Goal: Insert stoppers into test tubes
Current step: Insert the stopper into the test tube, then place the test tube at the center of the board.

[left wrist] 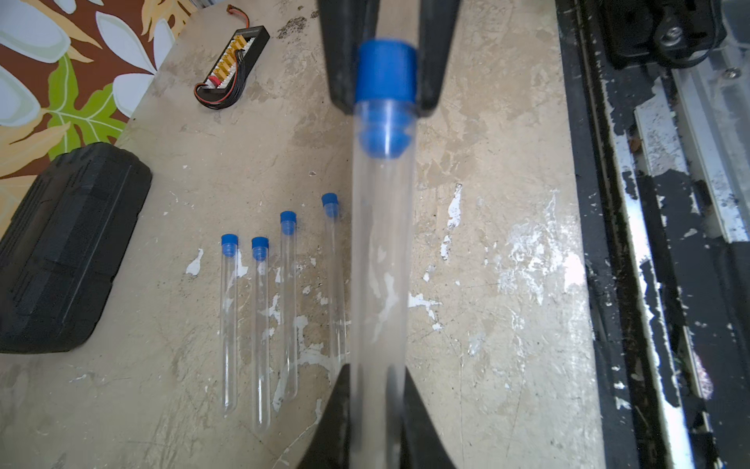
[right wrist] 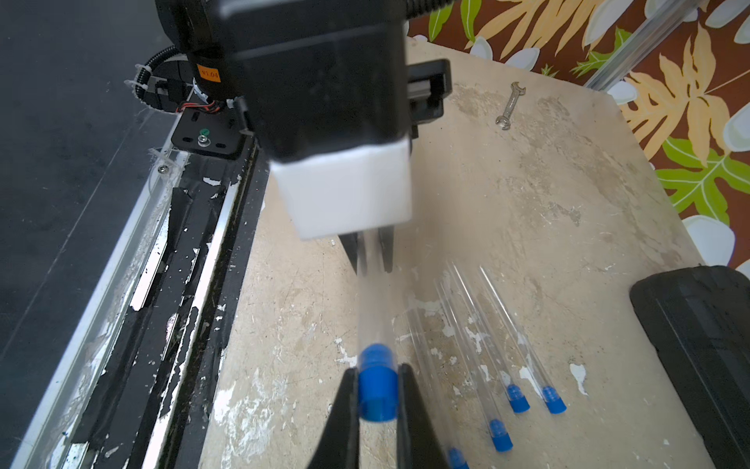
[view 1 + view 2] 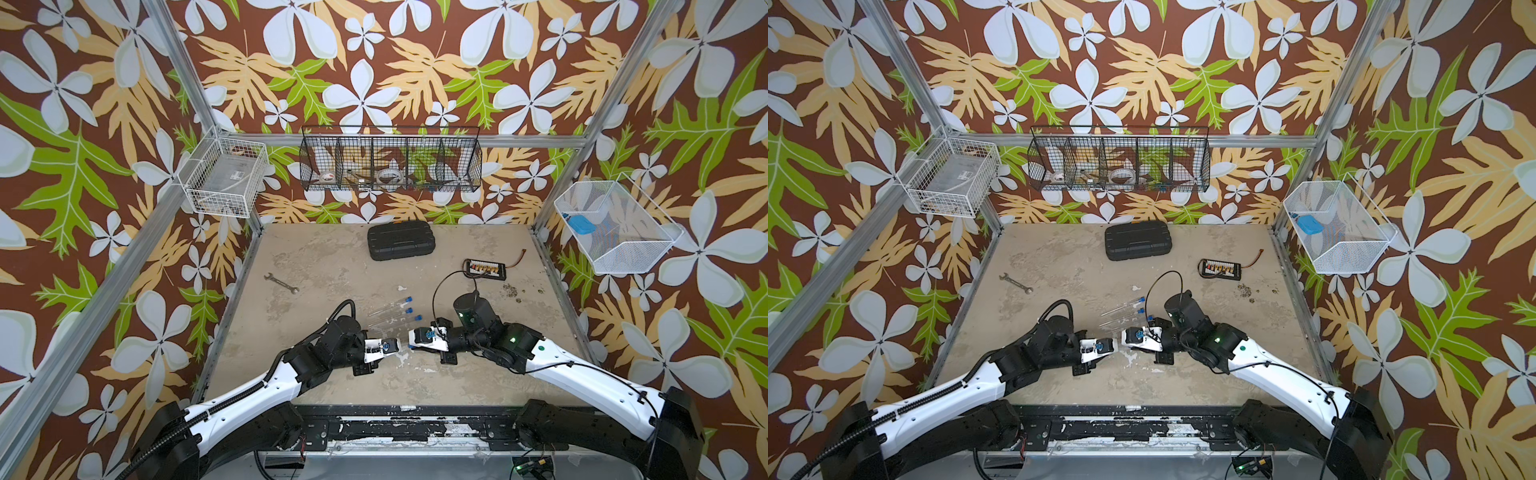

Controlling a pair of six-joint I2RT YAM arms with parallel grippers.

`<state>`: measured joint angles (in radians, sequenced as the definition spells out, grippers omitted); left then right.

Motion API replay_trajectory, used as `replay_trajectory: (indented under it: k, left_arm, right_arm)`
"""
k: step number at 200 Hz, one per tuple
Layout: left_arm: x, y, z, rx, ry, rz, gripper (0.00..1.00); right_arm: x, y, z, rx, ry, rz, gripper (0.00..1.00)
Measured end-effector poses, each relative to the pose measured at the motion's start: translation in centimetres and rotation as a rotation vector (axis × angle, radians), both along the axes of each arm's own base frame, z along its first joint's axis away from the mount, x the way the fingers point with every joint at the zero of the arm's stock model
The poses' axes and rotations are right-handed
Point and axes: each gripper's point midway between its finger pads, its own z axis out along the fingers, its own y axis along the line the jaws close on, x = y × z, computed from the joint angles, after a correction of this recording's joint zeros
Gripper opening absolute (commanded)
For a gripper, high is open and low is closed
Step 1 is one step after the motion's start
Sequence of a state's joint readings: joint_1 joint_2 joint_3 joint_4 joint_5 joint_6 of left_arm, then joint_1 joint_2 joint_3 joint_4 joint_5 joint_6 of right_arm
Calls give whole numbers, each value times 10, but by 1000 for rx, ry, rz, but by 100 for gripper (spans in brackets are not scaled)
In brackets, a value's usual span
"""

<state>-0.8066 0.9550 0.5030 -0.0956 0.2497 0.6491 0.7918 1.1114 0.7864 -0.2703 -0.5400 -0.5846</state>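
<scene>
My left gripper (image 1: 375, 377) is shut on a clear test tube (image 1: 381, 264) and holds it slanted above the table. A blue stopper (image 1: 385, 71) sits in the tube's mouth, its ribbed lower part inside the glass. My right gripper (image 2: 377, 377) is shut on the cap of that stopper (image 2: 377, 392), facing the left gripper (image 2: 372, 260) along the tube. In a top view the two grippers, left (image 3: 399, 347) and right (image 3: 411, 338), almost meet at the table's middle. Several other test tubes (image 1: 259, 325) lie side by side on the table, each with a blue stopper in it.
A black case (image 3: 401, 243) lies at the back of the table. A grey wrench (image 3: 281, 284) lies at the left and a connector board (image 3: 484, 268) with wires at the right. The lying tubes (image 3: 388, 309) are just behind the grippers. Wire baskets hang on the walls.
</scene>
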Motion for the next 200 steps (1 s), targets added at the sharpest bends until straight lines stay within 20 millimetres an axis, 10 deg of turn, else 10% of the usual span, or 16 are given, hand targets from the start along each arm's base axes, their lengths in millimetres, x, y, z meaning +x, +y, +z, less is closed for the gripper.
replay_trajectory:
  k: [49, 75, 134, 200]
  left_arm:
    - [3, 6, 3, 18, -74, -1, 0]
    - [9, 1, 8, 17, -130, -19, 0]
    - [42, 15, -1, 102, -154, 55, 0]
    - [108, 51, -25, 143, 78, 244, 0]
  right_arm:
    - [0, 4, 2, 23, 41, -14, 14]
    - [1, 0, 7, 29, 38, -27, 41]
    - [11, -28, 71, 171, 49, -69, 53]
    - [78, -70, 33, 171, 225, -539, 53]
